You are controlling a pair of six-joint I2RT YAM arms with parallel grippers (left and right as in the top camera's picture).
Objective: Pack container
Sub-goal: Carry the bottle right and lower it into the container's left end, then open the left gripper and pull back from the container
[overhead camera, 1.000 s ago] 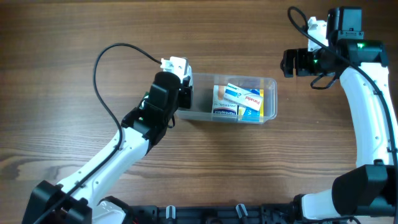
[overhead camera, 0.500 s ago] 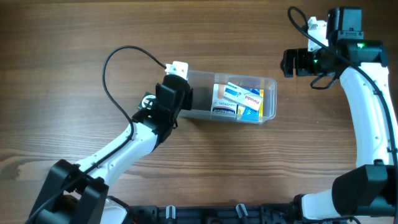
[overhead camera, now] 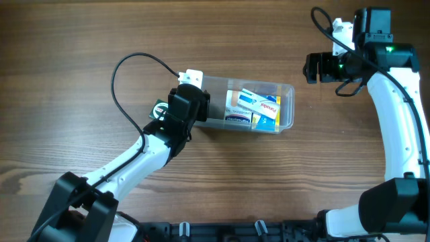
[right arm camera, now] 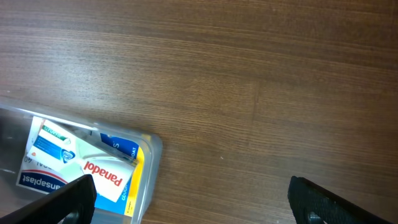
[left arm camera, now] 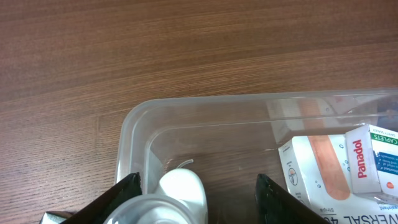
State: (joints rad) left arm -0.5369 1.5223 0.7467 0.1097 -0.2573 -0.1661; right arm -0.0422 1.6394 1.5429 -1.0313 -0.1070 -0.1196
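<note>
The clear plastic container [overhead camera: 216,119] lies in the middle of the table, with a Panadol box [overhead camera: 267,105] and other small boxes in its right half. In the left wrist view its rim [left arm camera: 186,102] curves around a small spray bottle with a white cap [left arm camera: 180,190] in its left end. My left gripper [left arm camera: 198,179] is open, its fingers wide on either side of the bottle. In the overhead view it [overhead camera: 200,101] covers the container's left end. My right gripper [overhead camera: 310,67] is open and empty, above the table to the right of the container [right arm camera: 154,149].
A plaster box [left arm camera: 317,168] and the Panadol box [left arm camera: 367,165] lie to the right of the bottle. Bare wooden table [overhead camera: 282,175] surrounds the container. The left arm's black cable [overhead camera: 124,67] loops over the table at the left.
My left arm lowered over the container's left end. The container has shifted slightly left and turned a little. My right arm has not moved.
</note>
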